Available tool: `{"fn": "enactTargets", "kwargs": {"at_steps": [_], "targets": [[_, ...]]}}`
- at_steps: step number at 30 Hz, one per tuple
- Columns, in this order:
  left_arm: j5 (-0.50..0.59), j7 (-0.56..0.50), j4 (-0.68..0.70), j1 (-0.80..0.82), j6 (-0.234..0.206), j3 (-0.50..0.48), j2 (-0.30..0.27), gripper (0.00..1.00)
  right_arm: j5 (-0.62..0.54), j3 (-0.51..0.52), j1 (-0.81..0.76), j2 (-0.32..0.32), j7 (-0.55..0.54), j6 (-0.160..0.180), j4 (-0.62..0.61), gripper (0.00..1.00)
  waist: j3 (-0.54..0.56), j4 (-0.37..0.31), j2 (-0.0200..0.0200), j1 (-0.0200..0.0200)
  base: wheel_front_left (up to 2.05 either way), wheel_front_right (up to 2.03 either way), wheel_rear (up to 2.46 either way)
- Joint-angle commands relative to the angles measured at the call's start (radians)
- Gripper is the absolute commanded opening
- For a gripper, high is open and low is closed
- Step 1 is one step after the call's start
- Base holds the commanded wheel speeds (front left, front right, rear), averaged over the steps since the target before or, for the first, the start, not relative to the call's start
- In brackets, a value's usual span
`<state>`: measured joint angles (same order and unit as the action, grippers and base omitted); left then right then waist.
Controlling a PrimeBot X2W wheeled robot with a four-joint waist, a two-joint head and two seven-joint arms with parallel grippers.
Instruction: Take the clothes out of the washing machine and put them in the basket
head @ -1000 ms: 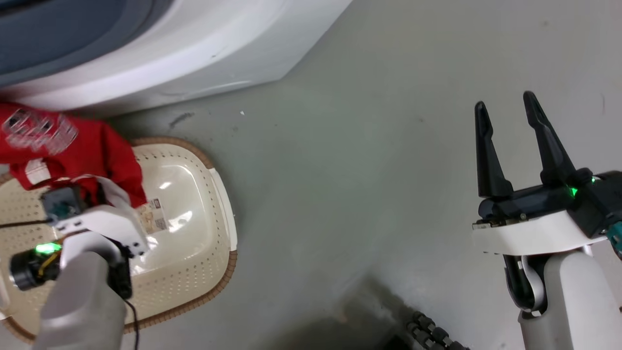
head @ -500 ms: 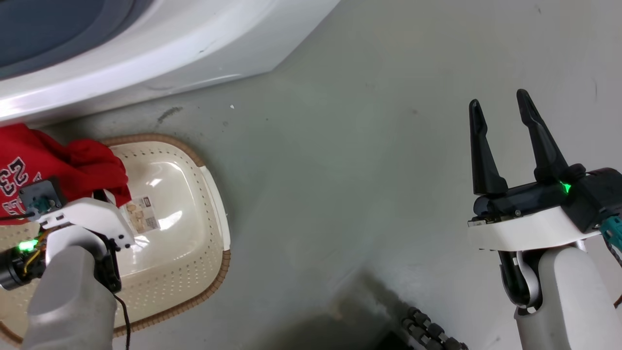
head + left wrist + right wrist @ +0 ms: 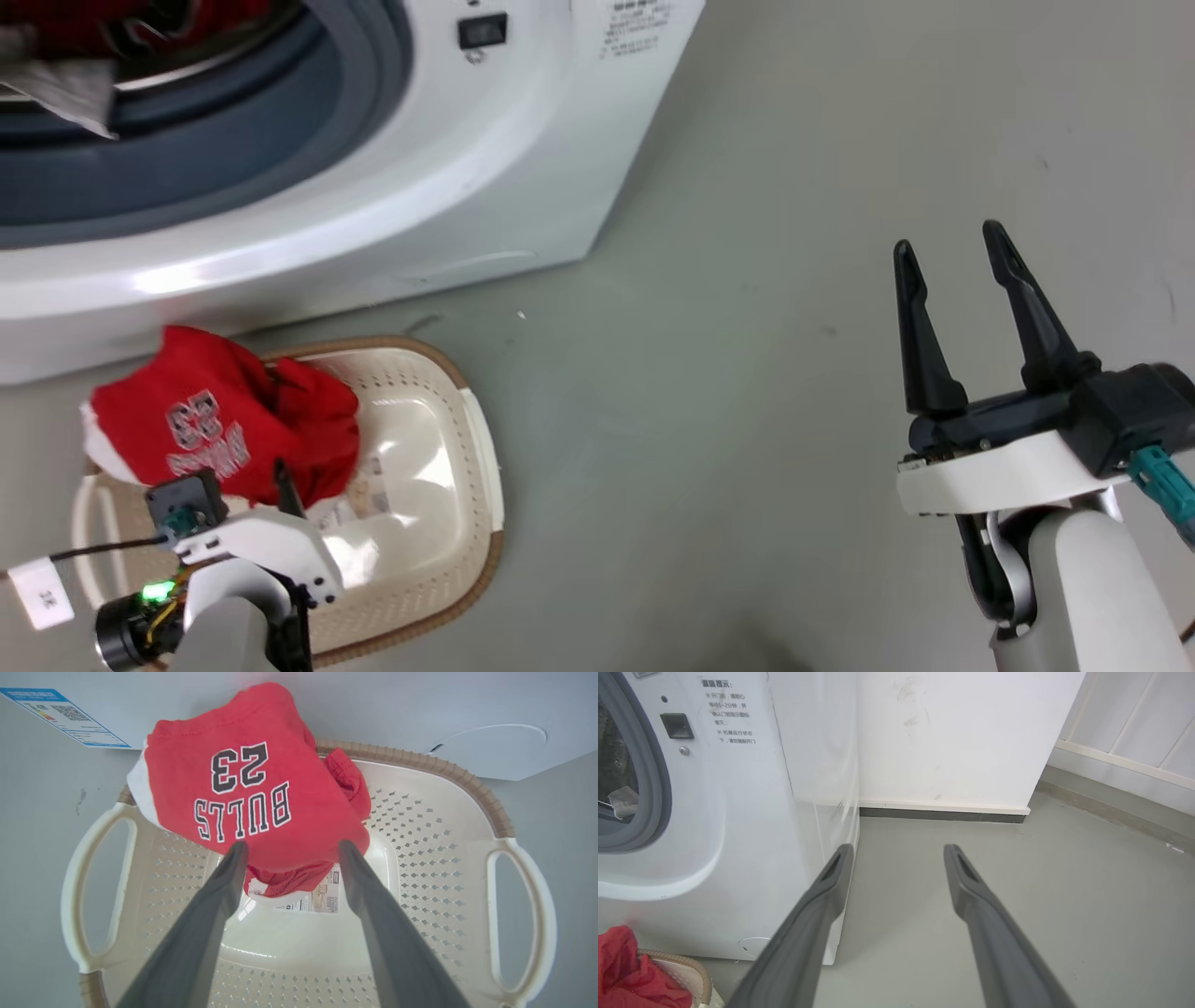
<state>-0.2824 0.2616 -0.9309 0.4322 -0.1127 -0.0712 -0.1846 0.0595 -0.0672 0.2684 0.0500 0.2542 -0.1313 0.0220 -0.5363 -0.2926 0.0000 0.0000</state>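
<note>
A red jersey (image 3: 243,798) printed "BULLS 23" lies draped over the far rim of the cream basket (image 3: 420,763), partly hanging inside it. My left gripper (image 3: 293,845) hovers open just above the basket, its fingers apart and holding nothing. In the head view the jersey (image 3: 224,420) covers the basket's (image 3: 476,439) left end, in front of the washing machine (image 3: 420,187). More clothes (image 3: 187,14), red and pale grey, show inside the porthole. Far to the right, my right gripper (image 3: 946,238) stands open above bare floor.
The washing machine (image 3: 738,835) stands against a white wall (image 3: 948,742) with a dark skirting. Grey floor (image 3: 747,373) stretches to the right of the basket. A paper label (image 3: 322,896) lies on the basket's bottom. A sticker (image 3: 65,716) sits on the washer's front.
The head camera has swung up, bringing the porthole into view. The red jersey that hung at my left gripper now rests on the basket's rim, and the gripper is clear of it.
</note>
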Motion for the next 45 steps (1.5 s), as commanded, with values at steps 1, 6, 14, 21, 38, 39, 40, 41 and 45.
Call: {"fn": "enactTargets", "kwargs": {"at_steps": [1, 6, 14, 21, 38, 39, 40, 41, 45], "targets": [[0.01, 0.005, 0.024, -0.028, 0.011, -0.007, 0.015, 1.0, -0.009, 0.006, -0.02, 0.0, -0.009, 0.001, -0.007, 1.0, 0.079, 0.055, 0.0, 0.0, 0.0, 0.0, 0.0], [0.037, 0.005, 0.137, -0.09, 0.033, -0.024, 0.05, 1.0, -0.023, 0.019, -0.056, 0.001, -0.035, 0.001, -0.026, 1.0, 0.14, 0.099, 0.0, 0.0, 0.0, 0.0, 0.0], [0.095, 0.004, 0.326, -0.144, 0.057, -0.051, 0.09, 1.0, -0.032, 0.038, -0.102, 0.001, -0.071, 0.001, -0.058, 1.0, 0.204, 0.155, 0.0, 0.0, 0.0, 0.0, 0.0], [0.141, 0.004, 0.469, -0.151, 0.069, -0.058, 0.109, 1.0, -0.038, 0.04, -0.123, 0.001, -0.095, 0.001, -0.08, 1.0, 0.237, 0.174, 0.0, 0.0, 0.0, 0.0, 0.0], [0.21, -0.036, 0.483, 0.119, 0.106, -0.053, -0.04, 1.0, 0.01, 0.023, -0.1, 0.0, -0.069, 0.001, -0.08, 1.0, 0.175, 0.076, 0.0, 0.0, 0.0, 0.0, 0.0], [0.21, -0.05, 0.472, 0.144, 0.111, -0.054, -0.054, 1.0, 0.013, 0.019, -0.096, 0.0, -0.066, 0.001, -0.077, 1.0, 0.163, 0.065, 0.0, 0.0, 0.0, 0.0, 0.0], [0.21, -0.05, 0.472, 0.144, 0.111, -0.054, -0.054, 1.0, 0.013, 0.019, -0.096, 0.0, -0.066, 0.001, -0.077, 1.0, 0.163, 0.065, 0.0, 0.0, 0.0, 0.0, 0.0], [0.213, -0.062, 0.461, 0.167, 0.114, -0.051, -0.066, 1.0, 0.018, 0.019, -0.092, 0.0, -0.061, 0.001, -0.072, 1.0, 0.154, 0.057, 0.0, 0.0, 0.0, 0.0, 0.0], [0.218, -0.132, 0.42, 0.259, 0.129, -0.05, -0.126, 1.0, 0.039, 0.01, -0.074, 0.0, -0.045, 0.001, -0.057, 1.0, 0.107, 0.014, 0.0, 0.0, 0.0, 0.0, 0.0]]}}
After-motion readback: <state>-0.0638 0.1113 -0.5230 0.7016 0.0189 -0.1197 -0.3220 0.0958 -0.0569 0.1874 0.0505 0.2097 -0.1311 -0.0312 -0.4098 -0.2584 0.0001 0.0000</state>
